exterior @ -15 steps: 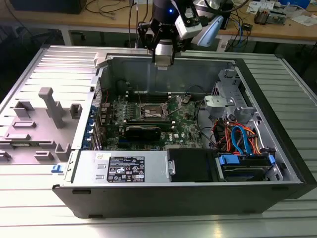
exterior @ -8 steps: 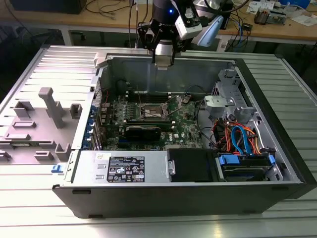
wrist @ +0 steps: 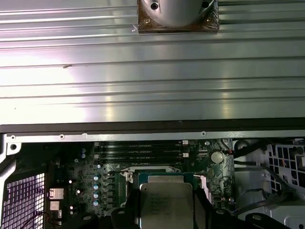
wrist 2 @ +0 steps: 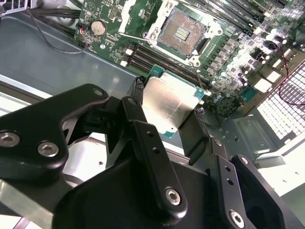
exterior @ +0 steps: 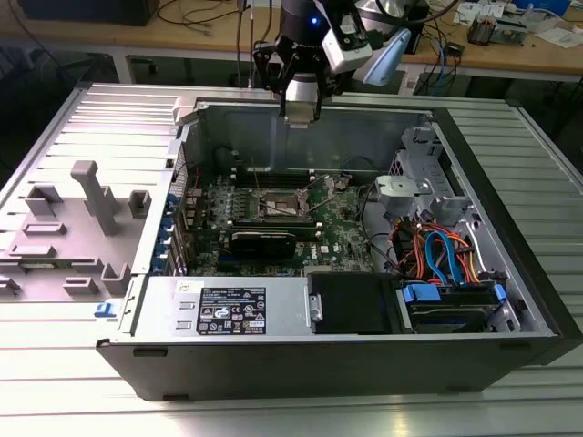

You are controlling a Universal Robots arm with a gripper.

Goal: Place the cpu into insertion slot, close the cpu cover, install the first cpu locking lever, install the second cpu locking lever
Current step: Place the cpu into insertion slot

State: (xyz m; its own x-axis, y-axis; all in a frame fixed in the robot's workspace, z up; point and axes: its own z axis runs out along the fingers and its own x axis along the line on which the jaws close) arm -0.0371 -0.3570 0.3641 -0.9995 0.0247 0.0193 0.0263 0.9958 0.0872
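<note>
My gripper (wrist 2: 169,101) is shut on the cpu (wrist 2: 167,112), a flat square chip with a dull silver top, pinched by two opposite edges between the black fingertips (wrist 2: 138,88). In the exterior view the gripper (exterior: 301,113) hangs above the rear wall of the open computer case, well above the motherboard. The insertion slot (wrist 2: 183,31) lies uncovered on the green board, its contact field exposed inside a silver metal surround; it also shows in the exterior view (exterior: 281,206). In the first wrist view the cpu (wrist: 167,202) overlaps the slot below it. I cannot tell the cpu cover apart from the surround.
Long black memory slots (wrist 2: 157,59) run beside the socket. The case's rear wall (exterior: 273,137) stands below the gripper. A drive bay with orange and blue cables (exterior: 437,255) fills the exterior view's right. Grey plastic fixtures (exterior: 91,200) stand on the ribbed table at its left.
</note>
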